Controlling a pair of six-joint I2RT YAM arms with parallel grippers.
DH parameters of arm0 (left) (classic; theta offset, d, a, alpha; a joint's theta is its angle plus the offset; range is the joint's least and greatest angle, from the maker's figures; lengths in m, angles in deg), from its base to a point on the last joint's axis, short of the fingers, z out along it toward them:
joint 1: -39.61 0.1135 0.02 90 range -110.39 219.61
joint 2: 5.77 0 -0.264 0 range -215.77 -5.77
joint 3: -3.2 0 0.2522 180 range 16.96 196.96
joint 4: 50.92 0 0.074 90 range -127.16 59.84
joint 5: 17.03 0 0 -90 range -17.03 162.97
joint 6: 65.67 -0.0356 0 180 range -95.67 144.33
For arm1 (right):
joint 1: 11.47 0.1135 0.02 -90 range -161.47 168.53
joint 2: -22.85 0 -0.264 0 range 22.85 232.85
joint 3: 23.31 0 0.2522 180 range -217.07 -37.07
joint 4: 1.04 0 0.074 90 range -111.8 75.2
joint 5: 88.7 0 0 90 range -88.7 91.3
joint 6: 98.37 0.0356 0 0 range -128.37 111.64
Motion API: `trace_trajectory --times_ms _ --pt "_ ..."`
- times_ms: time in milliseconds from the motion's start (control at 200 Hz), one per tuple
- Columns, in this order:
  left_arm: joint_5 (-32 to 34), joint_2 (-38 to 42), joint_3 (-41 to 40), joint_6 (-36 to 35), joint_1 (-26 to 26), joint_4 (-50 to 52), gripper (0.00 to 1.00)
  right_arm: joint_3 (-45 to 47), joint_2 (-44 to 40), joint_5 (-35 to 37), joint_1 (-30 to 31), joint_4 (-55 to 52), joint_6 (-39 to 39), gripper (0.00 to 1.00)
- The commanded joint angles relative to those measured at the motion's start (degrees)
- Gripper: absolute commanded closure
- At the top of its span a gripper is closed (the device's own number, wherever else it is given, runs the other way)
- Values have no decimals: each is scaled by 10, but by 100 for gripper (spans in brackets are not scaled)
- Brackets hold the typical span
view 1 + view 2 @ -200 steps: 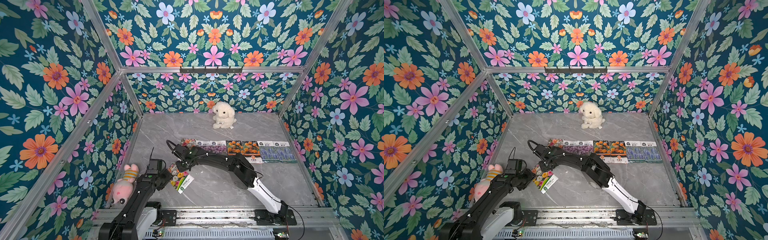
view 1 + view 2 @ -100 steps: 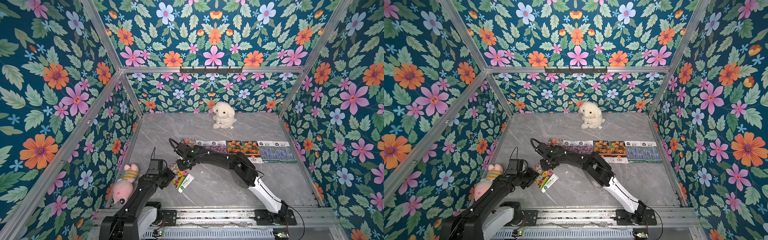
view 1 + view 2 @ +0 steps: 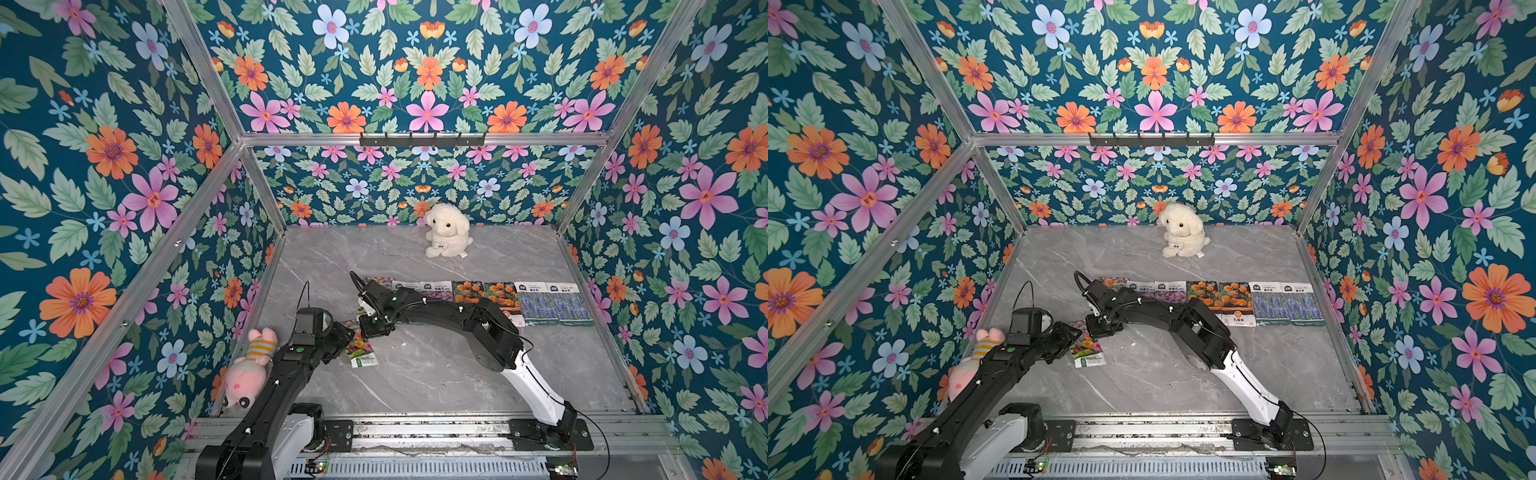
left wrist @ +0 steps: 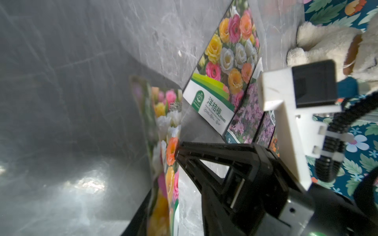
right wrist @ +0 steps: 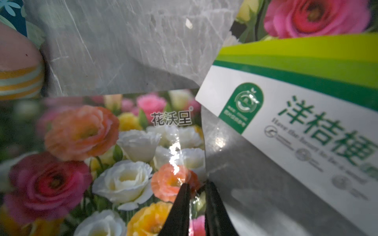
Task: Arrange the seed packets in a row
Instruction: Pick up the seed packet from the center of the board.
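A loose multicolour seed packet [image 3: 362, 353] [image 3: 1088, 353] sits near the front left, raised at its far end. My right gripper [image 3: 369, 326] [image 5: 196, 190] is shut on that packet's [image 5: 122, 163] edge. My left gripper [image 3: 347, 334] [image 4: 169, 220] reaches in from the left. Its jaws stand either side of the packet [image 4: 163, 153], and a gap still shows on one side. Behind, a row holds another multicolour packet [image 3: 376, 282], two pink-purple packets [image 3: 419, 291], two marigold packets [image 3: 484, 294] and two lavender packets [image 3: 550, 301].
A white plush dog [image 3: 446, 230] sits against the back wall. A pink plush toy [image 3: 249, 370] lies by the left wall beside my left arm. Flowered walls close in three sides, and a metal rail [image 3: 415, 432] runs along the front.
My left gripper has moved in toward the loose packet and its jaws have narrowed around it. The right gripper has kept its hold and stayed in place.
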Motion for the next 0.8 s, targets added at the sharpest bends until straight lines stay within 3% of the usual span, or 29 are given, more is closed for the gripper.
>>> trace_trajectory --times_ms 0,285,430,585,795 --pt "26 6 5 -10 1 26 66 13 9 23 -1 -101 5 81" --pt "76 4 41 -30 1 97 100 18 -21 10 -5 -83 4 80" --pt "129 3 85 -51 1 159 100 17 -62 -17 -5 -67 5 73" --pt "179 -10 156 -87 1 217 100 70 -150 -23 -12 -3 21 56" --pt "158 -84 272 -191 1 205 100 185 -283 63 -52 50 33 35"
